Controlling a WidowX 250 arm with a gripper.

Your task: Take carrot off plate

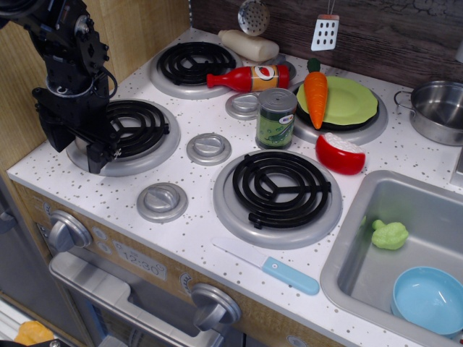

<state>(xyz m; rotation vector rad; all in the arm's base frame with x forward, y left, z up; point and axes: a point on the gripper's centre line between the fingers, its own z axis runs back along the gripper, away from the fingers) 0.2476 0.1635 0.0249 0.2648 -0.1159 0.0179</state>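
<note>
The orange toy carrot [315, 92] with a green stub top lies on the left part of the lime-green plate [351, 101], which rests on the back right burner. My black gripper [100, 153] hangs over the front left burner [130, 134], far to the left of the plate. Its fingers point down close to the burner's front edge. It is open. It holds nothing that I can see.
A red ketchup bottle [242, 77], a green can [275, 118] and a red-and-white apple slice [340, 153] stand around the plate. A steel pot [438, 110] is at the right. The sink [362, 238] holds a blue bowl [430, 298] and a green toy [389, 235]. A toy knife [278, 267] lies at the front.
</note>
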